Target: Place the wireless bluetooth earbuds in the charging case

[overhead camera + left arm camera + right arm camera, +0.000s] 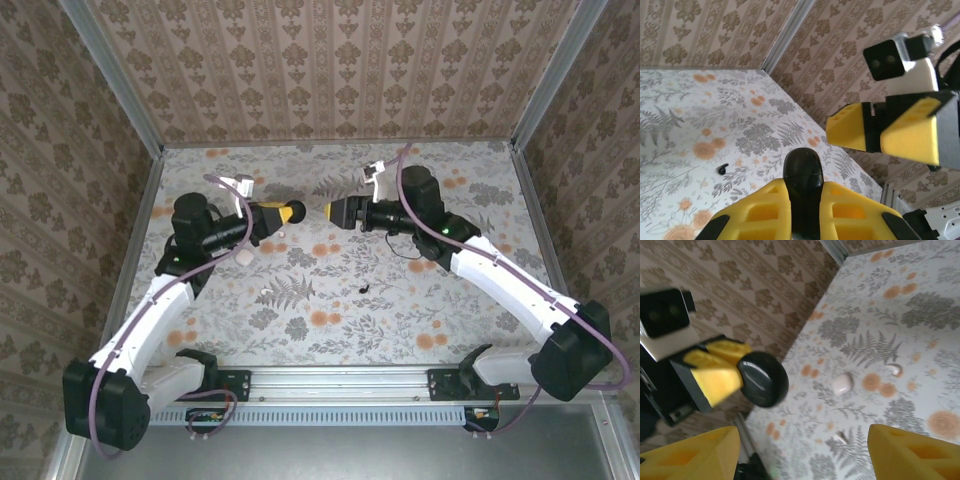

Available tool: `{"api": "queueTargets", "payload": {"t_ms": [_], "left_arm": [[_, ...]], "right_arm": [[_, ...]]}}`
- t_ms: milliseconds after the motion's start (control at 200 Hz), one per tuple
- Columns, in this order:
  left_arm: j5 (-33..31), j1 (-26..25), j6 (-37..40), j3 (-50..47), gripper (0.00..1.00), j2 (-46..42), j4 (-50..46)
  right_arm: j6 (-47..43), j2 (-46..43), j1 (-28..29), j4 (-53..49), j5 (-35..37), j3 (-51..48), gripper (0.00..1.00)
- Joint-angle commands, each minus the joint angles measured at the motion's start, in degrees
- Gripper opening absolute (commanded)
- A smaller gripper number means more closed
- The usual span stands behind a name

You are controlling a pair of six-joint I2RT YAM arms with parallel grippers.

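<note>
Closest in, my left pincer is clenched on the charging case, facing my right pincer, which hangs released. One earbud lies on the tabletop below them. I judge a handover comes next: the right must move in and pinch the case delicately.

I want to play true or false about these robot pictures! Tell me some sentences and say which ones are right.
1. The left hand is holding the black charging case. True.
2. The right hand is squeezed shut on an earbud. False: it is wide open and holds nothing.
3. A little black earbud is lying on the flowery table. True.
4. The two hands point away from each other. False: they face each other, tip to tip, above the table.
</note>
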Motion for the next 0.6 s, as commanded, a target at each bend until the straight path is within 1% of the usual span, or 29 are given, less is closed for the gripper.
{"api": "queueTargets", "payload": {"t_ms": [0, 180, 320, 435, 505, 525, 595], "left_arm": [[-1.9, -2.0, -4.1, -1.4, 0.05, -1.3, 9.0], [-3.5, -4.5, -6.8, -1.0, 0.05, -1.0, 11.8], [-5.7, -5.0, -12.1, -1.2, 0.02, 0.5, 14.5], [-6.6, -6.0, -16.4, -2.0, 0.02, 2.0, 19.3], [-6.6, -6.6, -17.0, -1.9, 0.02, 2.6, 20.0], [-6.6, -6.5, -17.0, -1.7, 0.02, 2.8, 19.9], [-6.3, -6.6, -17.1, -1.3, 0.01, 3.3, 19.8]], "right_arm": [[9.0, 1.1, 0.0, 10.1, -7.3, -0.5, 0.69], [13.1, 3.2, 0.0, 16.9, -10.6, -1.4, 0.66], [15.6, 4.3, -0.4, 20.4, -11.2, -2.4, 0.62], [19.5, 4.7, -1.2, 27.3, -11.0, -5.1, 0.58], [21.6, 4.6, -1.4, 30.7, -11.1, -6.1, 0.57], [22.0, 6.3, -1.4, 31.4, -11.2, -6.2, 0.57], [23.0, 7.1, -1.4, 33.4, -11.7, -6.3, 0.57]]}}
